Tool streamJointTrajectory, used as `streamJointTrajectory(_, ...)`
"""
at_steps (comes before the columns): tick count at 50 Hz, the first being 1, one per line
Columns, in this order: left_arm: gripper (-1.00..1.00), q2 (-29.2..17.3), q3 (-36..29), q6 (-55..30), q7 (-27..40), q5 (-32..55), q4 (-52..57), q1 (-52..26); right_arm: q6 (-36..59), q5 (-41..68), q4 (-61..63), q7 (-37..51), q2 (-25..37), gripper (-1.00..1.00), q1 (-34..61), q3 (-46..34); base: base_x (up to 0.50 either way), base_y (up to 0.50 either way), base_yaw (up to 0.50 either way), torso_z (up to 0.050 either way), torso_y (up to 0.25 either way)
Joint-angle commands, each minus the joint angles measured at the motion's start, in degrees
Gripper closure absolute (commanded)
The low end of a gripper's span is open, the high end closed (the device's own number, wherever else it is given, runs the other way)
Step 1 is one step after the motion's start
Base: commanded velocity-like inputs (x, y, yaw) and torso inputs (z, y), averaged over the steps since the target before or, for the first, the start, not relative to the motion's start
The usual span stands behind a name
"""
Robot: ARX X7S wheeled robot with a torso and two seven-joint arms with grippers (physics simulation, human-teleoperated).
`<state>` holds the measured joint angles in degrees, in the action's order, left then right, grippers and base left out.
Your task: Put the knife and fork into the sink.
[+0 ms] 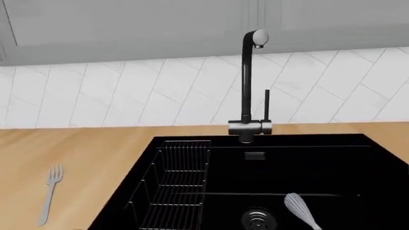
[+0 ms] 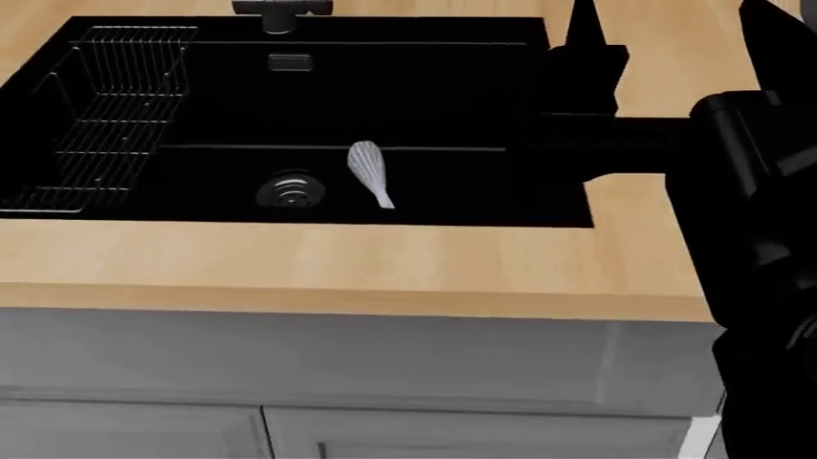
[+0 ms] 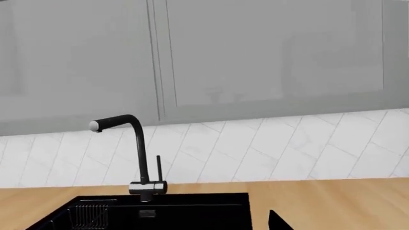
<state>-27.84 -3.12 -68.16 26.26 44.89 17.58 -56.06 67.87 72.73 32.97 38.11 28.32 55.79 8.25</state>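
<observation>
Fork point(image 1: 50, 193) on wooden counter point(image 1: 76, 158), beside black sink point(image 1: 307, 163), unlabelled

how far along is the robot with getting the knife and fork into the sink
Nothing looks done yet. The fork lies on the wooden counter beside the sink, outside the basin; only a silver whisk-like utensil sits inside, near the drain. The knife isn't clearly visible in any view. The right arm reaches over the sink's right edge, its pincer unreadable. Both items remain to be moved.

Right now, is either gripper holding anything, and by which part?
Cannot tell. The fork lies free on the counter; the right arm merges with the black sink, so its hold is hidden.
</observation>
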Motion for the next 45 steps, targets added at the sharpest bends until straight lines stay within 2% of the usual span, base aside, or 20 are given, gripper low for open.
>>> streamJointTrajectory(1, -1.0, 0.7, 0.22, -0.82, -0.67, -1.05, -0.74, -1.09, -1.69, -0.09, 0.0, -1.28, -0.63, -1.0, -1.4, 1.96, 0.0, 0.5, 0.0, 0.0, 0.0)
streamJointTrajectory(10, -1.0, 0.83, -0.3, -0.63, -0.44, -0.98, -0.27, -0.58, -2.86, 1.05, 1.72, -1.99, 0.29, -1.0, -3.05, 3.84, 0.26, 0.44, 0.0, 0.0, 0.0)
streamJointTrajectory(35, -1.0, 1.07, -0.32, -1.63, 0.59, 0.25, 0.68, -0.61, -5.35, 2.26, 2.88, -2.62, 0.59, -1.0, -6.63, 6.38, 0.5, 0.17, 0.0, 0.0, 0.0)
streamJointTrajectory(45, -1.0, 1.03, -0.46, -1.86, 0.9, 0.57, 0.92, -0.87, -5.59, 3.4, 2.66, -2.4, 0.54, -1.0, -6.69, 6.52, 0.48, -0.01, 0.0, 0.0, 0.002)
